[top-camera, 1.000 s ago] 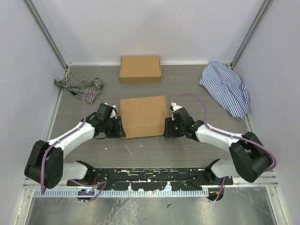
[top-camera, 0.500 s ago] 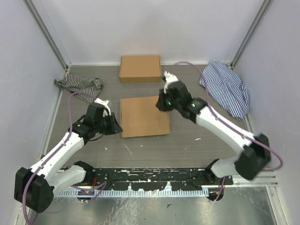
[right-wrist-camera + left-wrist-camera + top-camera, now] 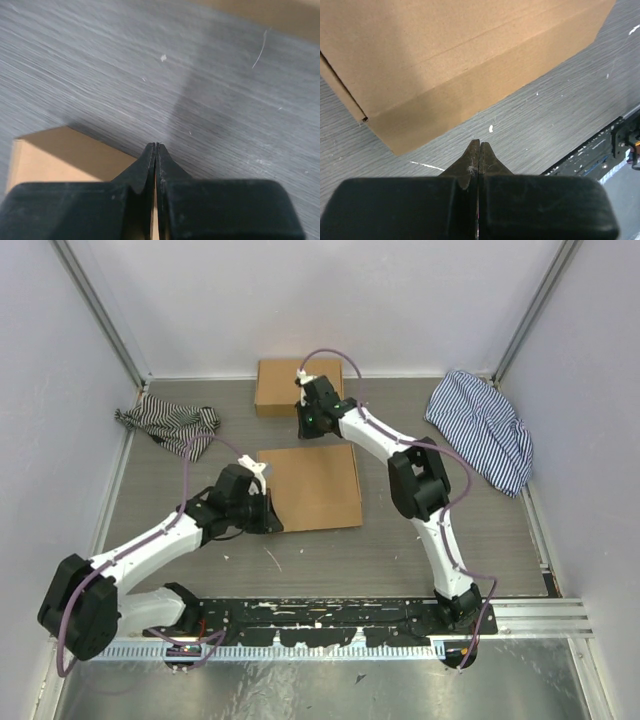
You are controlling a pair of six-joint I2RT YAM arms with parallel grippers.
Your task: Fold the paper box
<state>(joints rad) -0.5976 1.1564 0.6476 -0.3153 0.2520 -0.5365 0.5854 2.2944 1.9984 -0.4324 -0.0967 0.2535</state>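
Observation:
The paper box is plain brown cardboard and lies closed at the middle of the table. In the left wrist view its side wall fills the upper part of the picture, with a slit at its left corner. My left gripper is shut and empty, low over the table just off the box's near-left corner, not touching it. My right gripper is shut and empty, over the bare strip behind the box. A corner of brown cardboard shows beneath its fingers.
A second neat brown box stands at the back by the wall. A black-and-white striped cloth lies at the back left, a blue striped cloth at the back right. White walls close three sides.
Both grippers let go of the box's sides and shut. The right arm swung away to the back. The left arm backed off, then came to the near-left corner. The box lies lower.

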